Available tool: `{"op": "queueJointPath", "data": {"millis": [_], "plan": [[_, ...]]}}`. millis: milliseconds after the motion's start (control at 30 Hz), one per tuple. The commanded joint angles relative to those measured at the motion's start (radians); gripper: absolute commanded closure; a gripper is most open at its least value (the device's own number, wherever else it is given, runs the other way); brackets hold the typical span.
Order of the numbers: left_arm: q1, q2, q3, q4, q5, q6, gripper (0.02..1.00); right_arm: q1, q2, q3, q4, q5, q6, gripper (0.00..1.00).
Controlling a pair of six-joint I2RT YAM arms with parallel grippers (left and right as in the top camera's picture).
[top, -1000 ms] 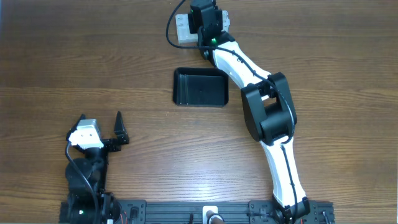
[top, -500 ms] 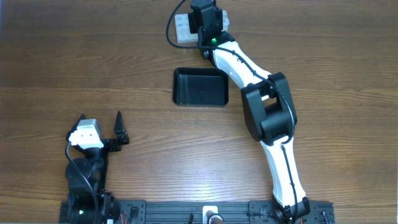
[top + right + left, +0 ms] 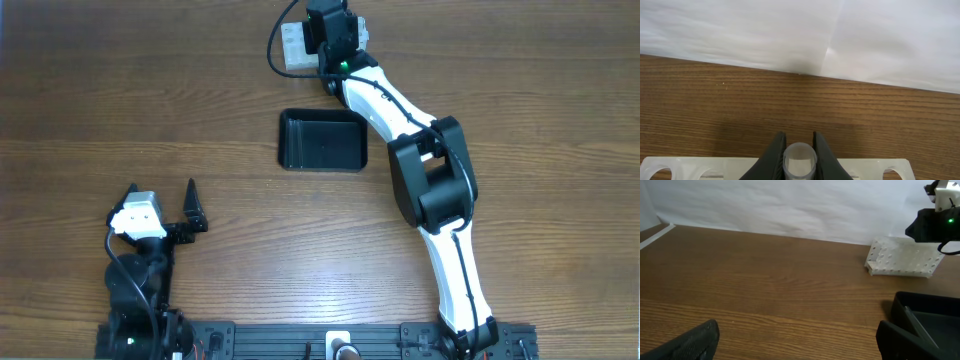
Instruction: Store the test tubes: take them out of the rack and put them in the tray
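Note:
A white perforated rack [image 3: 296, 46] stands at the far edge of the table, and it also shows side-on as the rack [image 3: 902, 257] in the left wrist view. My right gripper [image 3: 799, 150] sits over the rack [image 3: 700, 167], its fingers shut on the mouth of a clear test tube [image 3: 800, 161] that stands in the rack. The black tray [image 3: 322, 141] lies empty nearer the middle of the table. My left gripper [image 3: 160, 194] rests open near the left arm's base, well away from rack and tray, with nothing between its fingers.
A white wall or sheet [image 3: 800, 35] rises just behind the rack. Bare wooden tabletop [image 3: 150, 110] stretches left of the tray. The right arm [image 3: 420, 170] crosses the table to the right of the tray.

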Motion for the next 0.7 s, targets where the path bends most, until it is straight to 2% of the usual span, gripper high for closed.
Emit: {"op": "queueJointPath", "data": {"millis": [33, 333, 500, 600, 700], "plan": [[0.005, -0.002, -0.005, 0.001, 0.01, 0.018, 0.02, -0.004, -0.134, 0.026, -0.023, 0.011, -0.02, 0.93], [0.005, -0.002, -0.005, 0.001, 0.01, 0.018, 0.018, -0.002, -0.448, 0.026, -0.083, 0.013, -0.024, 0.932], [0.005, -0.002, -0.005, 0.001, 0.01, 0.018, 0.018, 0.035, -0.557, 0.026, -0.454, 0.005, 0.122, 0.943], [0.005, -0.002, -0.005, 0.001, 0.01, 0.018, 0.02, 0.05, -0.549, 0.026, -0.687, -0.081, 0.212, 0.954], [0.005, -0.002, -0.005, 0.001, 0.01, 0.018, 0.018, 0.056, -0.508, 0.023, -0.845, -0.208, 0.27, 0.963]]}}
